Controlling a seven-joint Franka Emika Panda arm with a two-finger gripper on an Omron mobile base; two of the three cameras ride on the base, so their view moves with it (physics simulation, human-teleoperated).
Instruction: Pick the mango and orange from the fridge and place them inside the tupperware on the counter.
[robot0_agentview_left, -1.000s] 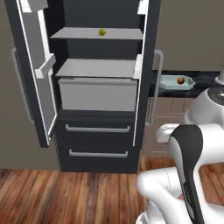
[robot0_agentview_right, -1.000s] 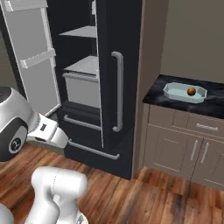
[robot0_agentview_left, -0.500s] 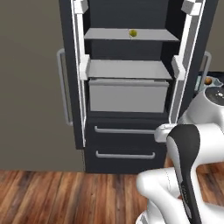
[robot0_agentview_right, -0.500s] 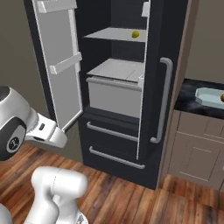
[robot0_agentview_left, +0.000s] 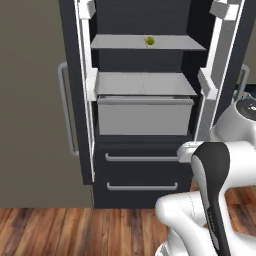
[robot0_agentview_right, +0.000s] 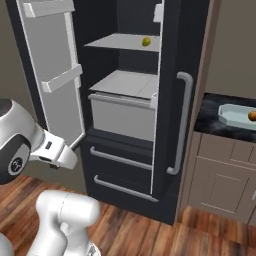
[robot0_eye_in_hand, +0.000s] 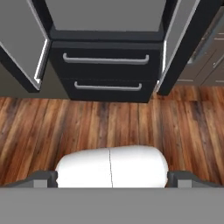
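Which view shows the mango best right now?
The left base view: the mango sits square-on, unblocked, on the fridge's upper shelf. The right base view shows it obliquely, near the door edge. The hand view looks down at the fridge's lower drawers and floor.

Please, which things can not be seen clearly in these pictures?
- Tupperware in the right base view: cut off by the right edge, as is the orange inside it.
- Mango on the upper fridge shelf: too small to show any surface detail.
- Fingers in the hand view: just dark tips at the bottom, standing wide apart.
- Lower drawers: closed, contents hidden.
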